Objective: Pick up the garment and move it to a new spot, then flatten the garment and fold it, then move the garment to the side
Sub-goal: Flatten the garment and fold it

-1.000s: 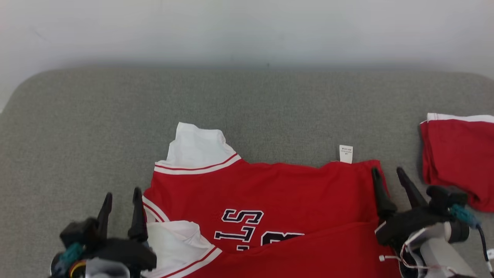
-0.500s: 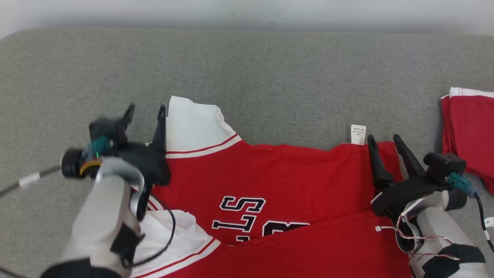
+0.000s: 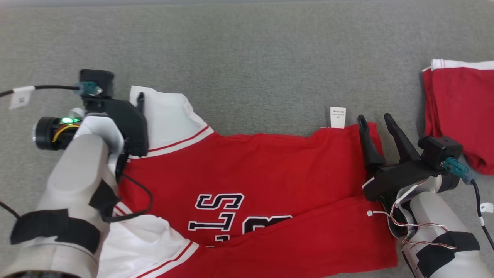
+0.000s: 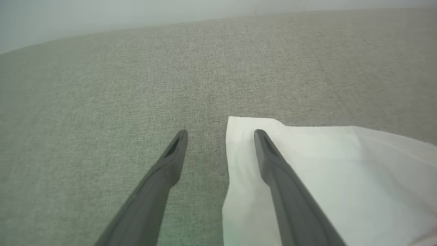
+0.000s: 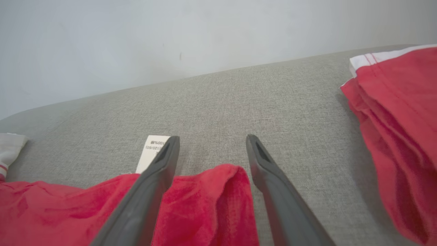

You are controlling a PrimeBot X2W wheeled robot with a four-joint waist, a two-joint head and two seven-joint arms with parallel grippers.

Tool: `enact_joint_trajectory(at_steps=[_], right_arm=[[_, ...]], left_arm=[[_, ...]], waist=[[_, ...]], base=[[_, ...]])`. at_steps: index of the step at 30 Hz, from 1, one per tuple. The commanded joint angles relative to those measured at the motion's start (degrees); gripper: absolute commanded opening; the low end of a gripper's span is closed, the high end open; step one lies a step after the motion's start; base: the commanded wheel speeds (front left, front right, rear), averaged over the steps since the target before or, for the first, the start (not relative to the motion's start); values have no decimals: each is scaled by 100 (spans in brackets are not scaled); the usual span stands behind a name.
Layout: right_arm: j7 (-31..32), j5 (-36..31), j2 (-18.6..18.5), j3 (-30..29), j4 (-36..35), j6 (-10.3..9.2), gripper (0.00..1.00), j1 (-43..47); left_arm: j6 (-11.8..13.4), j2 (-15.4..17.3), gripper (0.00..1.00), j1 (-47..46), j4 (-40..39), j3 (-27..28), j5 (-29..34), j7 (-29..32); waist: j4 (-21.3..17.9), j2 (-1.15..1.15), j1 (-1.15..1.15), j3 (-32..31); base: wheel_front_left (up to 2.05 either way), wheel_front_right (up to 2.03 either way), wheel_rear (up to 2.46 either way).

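The grey fabric counter [image 3: 247, 58] carries a red jersey [image 3: 270, 166] reaching from the left end effector [image 4: 221, 134] to the right end effector [image 3: 374, 117]. A second red garment [image 3: 459, 112] lies to the right of the latter.

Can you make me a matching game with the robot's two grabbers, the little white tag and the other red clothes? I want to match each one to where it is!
Things:
1. left gripper
2. right gripper
3. white tag
4. other red garment

Places:
A. sticks out from the jersey's far edge
B. lies apart, at the far right
C. open, at the white sleeve's corner
D. open, around the jersey's red corner

Pairs: 1-C, 2-D, 3-A, 4-B
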Motion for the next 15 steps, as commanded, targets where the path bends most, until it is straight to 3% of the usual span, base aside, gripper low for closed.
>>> enact_joint_trajectory(at_steps=[1,8,9,10,11,13,15], right_arm=[[1,35,33,14,-61,-15,100,-80],[1,37,24,-59,-178,-15,100,-7],[1,38,17,-75,-189,-15,100,10],[1,39,11,-88,-196,-15,100,24],[1,41,3,-100,-200,-15,100,30],[1,38,-10,-118,-192,-15,100,15],[1,33,-8,-125,-169,-15,100,-22]], left_arm=[[80,58,100,-131,121,17,-21,63],[54,47,100,-229,382,15,-120,63],[34,15,93,-224,417,-22,-114,81],[21,-17,84,-223,441,-44,-132,89],[-8,-38,67,-219,470,-88,-108,124],[-21,-54,0,-216,509,-185,-54,137],[-56,-67,0,-217,550,-251,-46,187]], waist=[[-132,-1,-1,126],[-170,-1,-1,202],[-165,-1,-1,211],[-160,-1,-1,216],[-153,-1,-1,219],[-141,-1,-1,218],[-129,-1,-1,203]], base=[[0,0,0],[0,0,0],[0,0,0],[0,0,0],[0,0,0],[0,0,0],[0,0,0]])
